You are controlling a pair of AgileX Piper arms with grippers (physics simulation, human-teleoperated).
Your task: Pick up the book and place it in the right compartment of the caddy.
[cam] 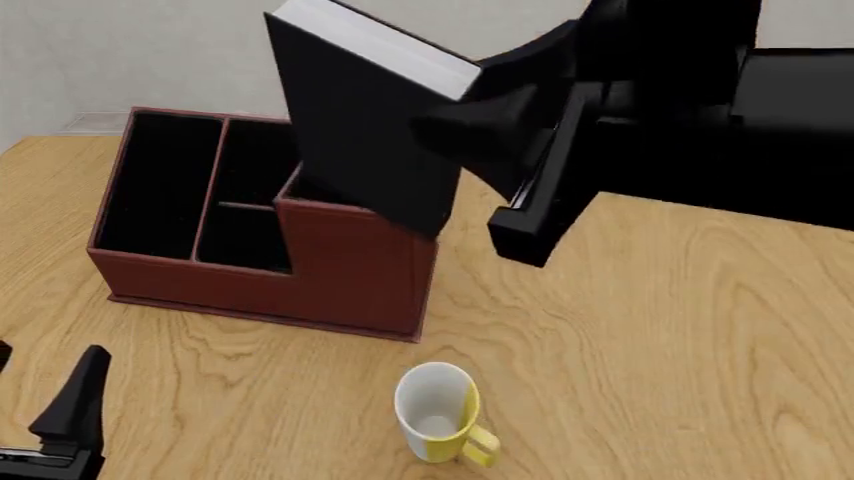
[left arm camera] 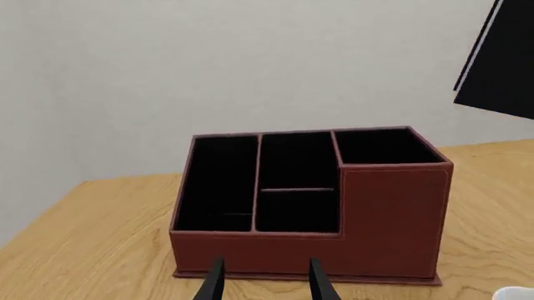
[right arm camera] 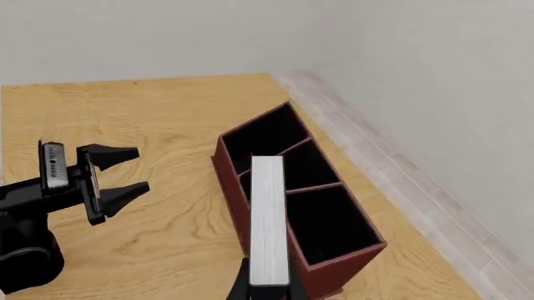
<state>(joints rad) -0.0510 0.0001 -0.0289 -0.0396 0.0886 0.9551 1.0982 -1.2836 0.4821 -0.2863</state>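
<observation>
The black book (cam: 360, 120) with white page edges (right arm camera: 269, 219) hangs tilted in the air, held by my right gripper (cam: 470, 118), which is shut on it. It is above the right end of the reddish-brown caddy (cam: 334, 275). The right compartment (left arm camera: 384, 147) has a tall front wall, and in the front view the book hides most of its mouth. A corner of the book (left arm camera: 501, 62) shows in the left wrist view, above and to the side of the caddy (left arm camera: 309, 250). My left gripper (cam: 40, 378) is open and empty, low in front of the caddy.
A white-and-yellow mug (cam: 438, 410) stands upright on the wooden table (cam: 667, 350) in front of the caddy's right corner. A wall runs close behind the caddy (right arm camera: 334, 237). The left gripper (right arm camera: 142, 169) shows in the right wrist view, apart from the caddy.
</observation>
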